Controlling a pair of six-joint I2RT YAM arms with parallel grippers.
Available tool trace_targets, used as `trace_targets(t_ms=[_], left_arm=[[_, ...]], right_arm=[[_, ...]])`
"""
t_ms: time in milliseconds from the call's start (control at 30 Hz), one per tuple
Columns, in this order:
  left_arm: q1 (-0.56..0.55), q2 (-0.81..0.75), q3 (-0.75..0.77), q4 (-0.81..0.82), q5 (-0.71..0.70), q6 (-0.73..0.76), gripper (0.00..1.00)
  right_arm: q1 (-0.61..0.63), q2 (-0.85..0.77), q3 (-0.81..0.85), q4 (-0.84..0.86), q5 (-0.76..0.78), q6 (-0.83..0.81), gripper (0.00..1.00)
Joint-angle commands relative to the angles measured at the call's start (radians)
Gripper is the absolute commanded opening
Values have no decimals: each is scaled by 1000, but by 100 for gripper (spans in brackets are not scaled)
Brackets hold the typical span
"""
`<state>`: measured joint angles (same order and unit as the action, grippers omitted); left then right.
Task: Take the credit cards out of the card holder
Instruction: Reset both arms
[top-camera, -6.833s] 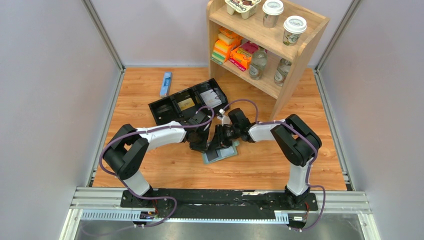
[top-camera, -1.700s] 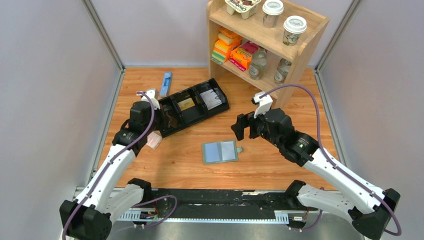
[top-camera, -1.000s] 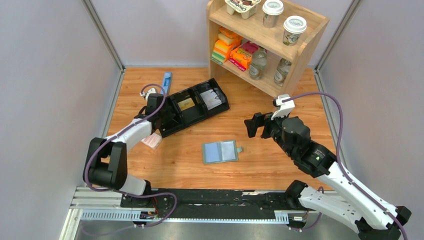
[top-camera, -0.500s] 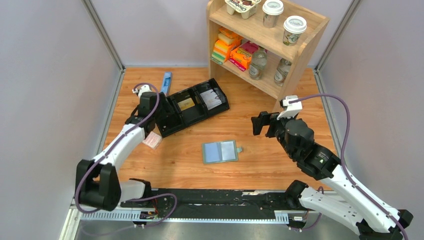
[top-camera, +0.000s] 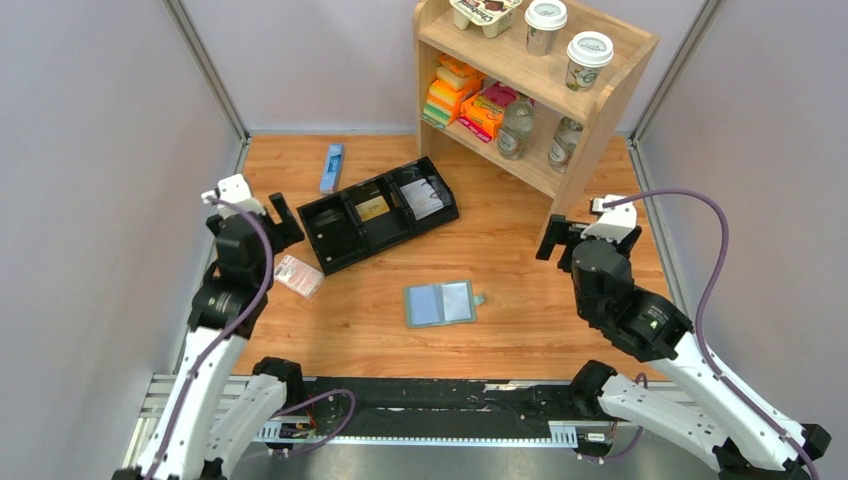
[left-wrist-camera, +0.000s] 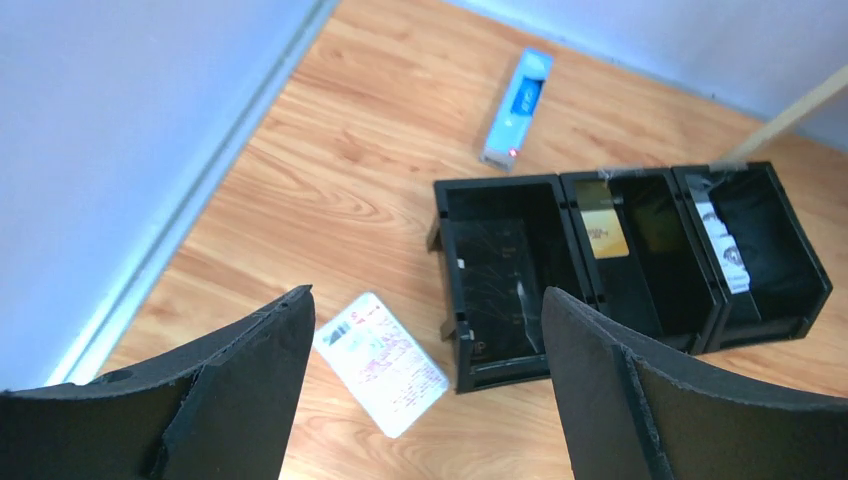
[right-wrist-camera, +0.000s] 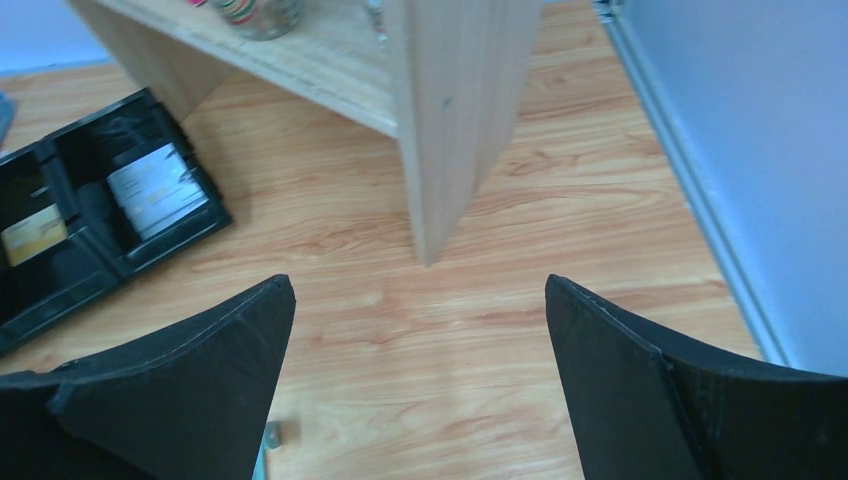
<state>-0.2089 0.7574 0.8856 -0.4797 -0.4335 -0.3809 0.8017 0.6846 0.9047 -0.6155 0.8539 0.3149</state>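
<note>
The card holder (top-camera: 440, 303) lies open flat mid-table, showing two pale blue pocket panels, its tab pointing right. No card shows in its pockets. Only its tab (right-wrist-camera: 271, 435) reaches the right wrist view. A gold card (top-camera: 373, 209) (left-wrist-camera: 602, 230) and a white-and-dark card (top-camera: 424, 197) (left-wrist-camera: 722, 240) lie in the black tray (top-camera: 338, 247) (left-wrist-camera: 455, 300). My left gripper (top-camera: 250, 215) (left-wrist-camera: 425, 297) hangs open and empty, left of the tray. My right gripper (top-camera: 585, 232) (right-wrist-camera: 418, 290) is open and empty by the shelf's foot.
A pink-and-white packet (top-camera: 298, 275) (left-wrist-camera: 380, 363) lies left of the tray's near corner. A blue stick pack (top-camera: 332, 167) (left-wrist-camera: 520, 107) lies behind the tray. The wooden shelf (top-camera: 580, 110) (right-wrist-camera: 450, 120) with bottles, boxes and cups stands back right. Walls close both sides.
My left gripper opened at the tray's left end, then drew back to the left and rose. My right arm pulled back rightward toward the shelf. The card holder stayed put.
</note>
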Motion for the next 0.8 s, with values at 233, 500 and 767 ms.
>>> trace_targets(t_ms=[233,500,767], left_arm=[[5,-475,-68,-134,-221,155,91],[5,-773,-149,-166,-335,133,91],[5,-748,-171,-142,-312,146,91]], right_arm=[[-1,-77,50,-61,315,16,100],[-1,-149,-27,-43,467,27,100],[-1,-210,-85,46,462,-3,100]])
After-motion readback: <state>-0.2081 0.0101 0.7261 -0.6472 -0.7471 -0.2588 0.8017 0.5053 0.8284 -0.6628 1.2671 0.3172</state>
